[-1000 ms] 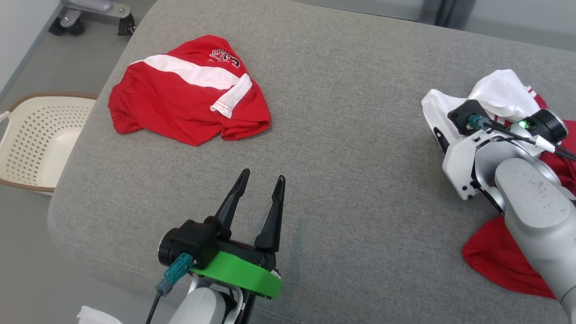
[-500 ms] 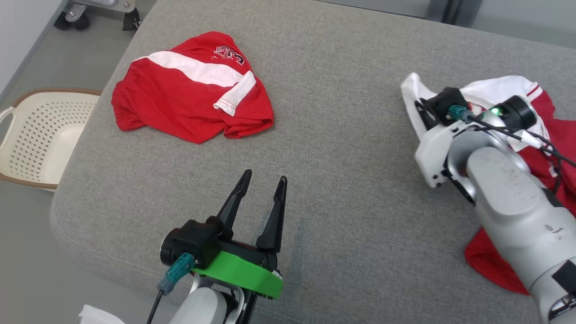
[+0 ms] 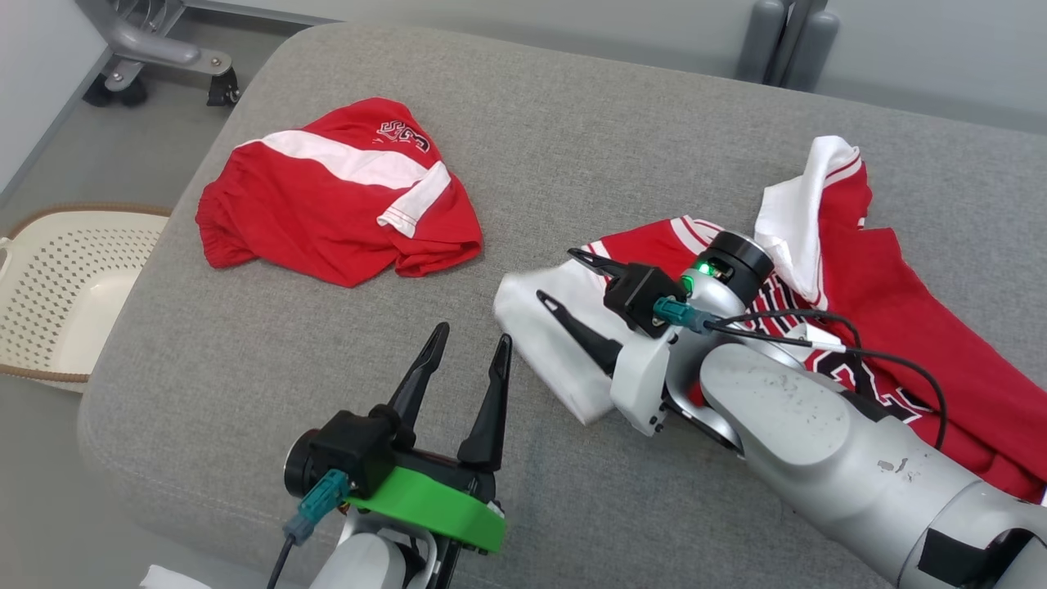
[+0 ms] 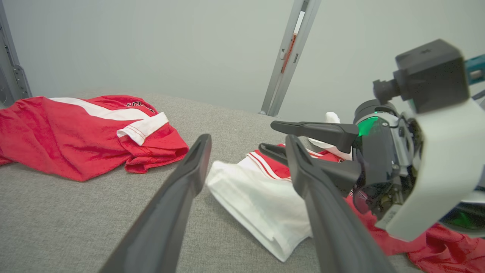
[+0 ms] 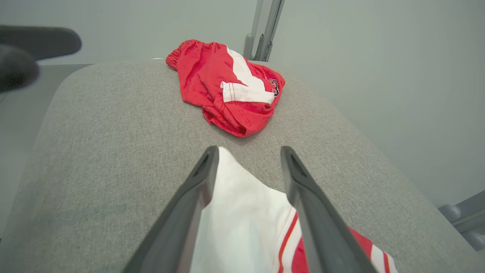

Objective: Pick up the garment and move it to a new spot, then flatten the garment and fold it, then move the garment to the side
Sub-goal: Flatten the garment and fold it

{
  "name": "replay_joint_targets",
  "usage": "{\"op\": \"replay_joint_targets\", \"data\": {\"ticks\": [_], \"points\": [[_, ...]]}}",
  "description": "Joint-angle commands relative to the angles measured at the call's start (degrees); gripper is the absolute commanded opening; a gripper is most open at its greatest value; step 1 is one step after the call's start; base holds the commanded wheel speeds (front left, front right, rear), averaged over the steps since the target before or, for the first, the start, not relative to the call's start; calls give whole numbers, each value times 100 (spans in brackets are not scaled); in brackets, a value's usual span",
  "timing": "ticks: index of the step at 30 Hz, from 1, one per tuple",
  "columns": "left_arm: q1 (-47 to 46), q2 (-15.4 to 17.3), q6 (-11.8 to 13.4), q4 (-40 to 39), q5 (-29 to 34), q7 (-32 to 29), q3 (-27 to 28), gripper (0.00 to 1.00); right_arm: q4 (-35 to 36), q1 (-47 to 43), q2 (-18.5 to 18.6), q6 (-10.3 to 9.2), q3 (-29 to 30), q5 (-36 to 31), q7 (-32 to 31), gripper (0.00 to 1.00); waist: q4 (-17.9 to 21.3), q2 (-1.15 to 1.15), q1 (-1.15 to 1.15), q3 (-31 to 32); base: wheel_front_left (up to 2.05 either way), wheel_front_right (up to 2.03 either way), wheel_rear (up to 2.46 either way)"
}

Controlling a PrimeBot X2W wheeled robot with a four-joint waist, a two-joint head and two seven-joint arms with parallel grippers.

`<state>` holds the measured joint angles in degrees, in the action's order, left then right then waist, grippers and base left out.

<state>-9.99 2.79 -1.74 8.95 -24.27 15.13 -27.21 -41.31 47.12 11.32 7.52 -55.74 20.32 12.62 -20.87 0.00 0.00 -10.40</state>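
The garment (image 3: 900, 327), a red and white jersey, lies crumpled from the middle of the grey cushion to its right side. Its white sleeve (image 4: 261, 204) points toward the centre. My right gripper (image 3: 556, 276) hovers just over that sleeve with its fingers apart and nothing pinched between them. The white cloth (image 5: 242, 212) lies under those fingers in the right wrist view, where the right gripper (image 5: 249, 149) is open. My left gripper (image 3: 473, 334) stands open near the front edge, left of the sleeve and empty. In the left wrist view the left gripper (image 4: 248, 140) faces the right gripper (image 4: 269, 135).
A second red and white piece of clothing (image 3: 327, 204) lies bunched at the cushion's (image 3: 572, 123) far left. A cream perforated basket (image 3: 74, 278) sits on the floor to the left. A wheeled stand base (image 3: 155, 49) and a grey post (image 3: 785, 41) stand behind.
My right arm swept left from the cushion's right side to its middle, dragging the garment along, then its fingers opened and let the sleeve go. The head camera shifted; my left gripper stayed put.
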Motion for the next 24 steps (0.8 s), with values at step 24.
{"op": "replay_joint_targets", "data": {"ticks": [24], "points": [[500,20,-90,-282,251,3,838,100,2813,-3409,86,-4,4507,-822,260,100,1399,0,0,798,0,0,0]]}}
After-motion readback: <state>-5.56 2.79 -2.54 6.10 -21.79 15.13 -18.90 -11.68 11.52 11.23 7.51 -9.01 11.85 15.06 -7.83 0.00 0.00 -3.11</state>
